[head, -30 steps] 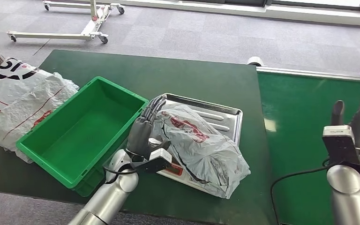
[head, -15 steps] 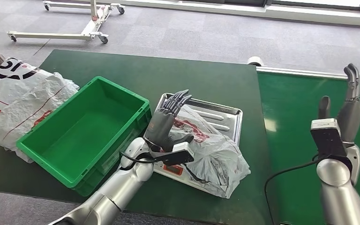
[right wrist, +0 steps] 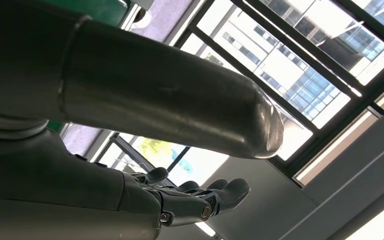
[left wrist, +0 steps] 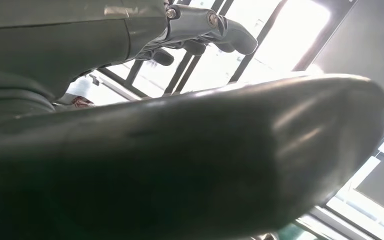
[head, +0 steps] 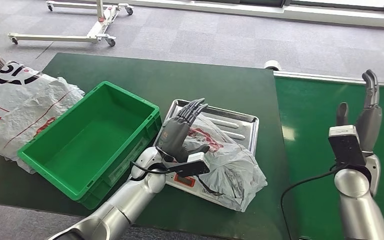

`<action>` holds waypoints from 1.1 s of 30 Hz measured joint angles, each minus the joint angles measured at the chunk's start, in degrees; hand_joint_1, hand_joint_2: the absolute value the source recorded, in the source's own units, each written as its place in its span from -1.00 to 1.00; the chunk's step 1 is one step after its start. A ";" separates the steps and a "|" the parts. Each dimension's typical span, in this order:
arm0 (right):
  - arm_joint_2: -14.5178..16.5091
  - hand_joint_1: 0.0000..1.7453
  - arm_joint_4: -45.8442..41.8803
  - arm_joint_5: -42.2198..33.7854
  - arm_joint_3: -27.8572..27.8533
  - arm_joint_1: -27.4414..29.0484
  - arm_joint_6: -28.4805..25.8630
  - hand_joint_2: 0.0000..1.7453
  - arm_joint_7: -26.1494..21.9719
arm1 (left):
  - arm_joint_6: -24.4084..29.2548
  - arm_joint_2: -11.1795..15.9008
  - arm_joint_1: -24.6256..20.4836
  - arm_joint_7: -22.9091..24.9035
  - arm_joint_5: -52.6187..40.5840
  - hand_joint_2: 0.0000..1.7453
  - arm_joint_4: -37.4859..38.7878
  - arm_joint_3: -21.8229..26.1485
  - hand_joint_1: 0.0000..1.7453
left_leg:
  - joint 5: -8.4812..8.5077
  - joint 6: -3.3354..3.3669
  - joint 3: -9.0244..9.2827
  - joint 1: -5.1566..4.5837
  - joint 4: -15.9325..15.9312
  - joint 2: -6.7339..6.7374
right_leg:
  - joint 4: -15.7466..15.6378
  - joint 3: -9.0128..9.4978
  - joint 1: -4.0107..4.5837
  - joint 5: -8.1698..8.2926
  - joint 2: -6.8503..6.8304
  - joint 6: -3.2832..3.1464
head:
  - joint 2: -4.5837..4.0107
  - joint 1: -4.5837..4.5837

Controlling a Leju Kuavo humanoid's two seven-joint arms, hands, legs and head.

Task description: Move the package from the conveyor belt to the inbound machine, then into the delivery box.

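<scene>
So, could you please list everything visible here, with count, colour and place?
package: one, grey plastic with red print, lying on the tray
tray: one, silver metal, on the dark green table right of the crate
crate: one, green, open, on the table left of the tray
bags: white crumpled plastic with red and black print, at the table's left edge
conveyor belt: one, bright green, right of the table
wheeled frame: one, white, on the grey carpet behind
left hand: fingers spread, over the package
right hand: raised, fingers apart, over the conveyor belt
</scene>
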 joint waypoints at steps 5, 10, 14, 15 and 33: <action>0.09 -1.00 0.04 -0.01 0.03 -0.01 0.00 -1.00 0.00 | 0.00 -0.01 -0.01 0.00 0.00 -1.00 0.27 0.00 -1.00 | 0.00 0.00 0.00 0.00 0.00 0.00 | 0.00 0.00 0.00 0.00 0.00 0.00 | 0.00 0.00; 0.11 -1.00 0.04 -0.01 0.04 -0.02 0.00 -1.00 0.00 | 0.00 -0.02 -0.02 0.00 0.00 -1.00 0.38 -0.01 -1.00 | 0.00 0.00 0.00 0.00 0.00 0.00 | 0.00 0.00 0.00 0.00 0.00 0.00 | 0.00 0.00; 0.16 -1.00 0.17 -0.01 0.06 -0.17 0.00 -1.00 0.00 | 0.00 -0.02 -0.20 0.00 0.00 -1.00 0.61 -0.12 -1.00 | 0.00 0.00 -0.01 0.00 0.00 -0.01 | 0.00 0.00 0.00 0.00 0.00 0.00 | 0.00 -0.01; 0.19 -1.00 0.25 -0.01 0.07 -0.24 0.00 -1.00 0.00 | 0.00 -0.02 -0.27 0.00 0.00 -1.00 0.71 -0.18 -1.00 | 0.00 0.00 -0.01 0.00 0.00 -0.01 | 0.00 0.00 0.00 0.00 0.00 0.00 | 0.00 -0.01; 0.27 -1.00 0.44 0.00 0.18 -0.36 0.00 -1.00 0.00 | 0.00 -0.02 -0.36 0.00 0.11 -1.00 0.84 -0.28 -1.00 | 0.00 0.00 -0.01 0.00 0.00 0.00 | 0.00 -0.01 0.00 0.00 0.00 0.00 | 0.00 0.00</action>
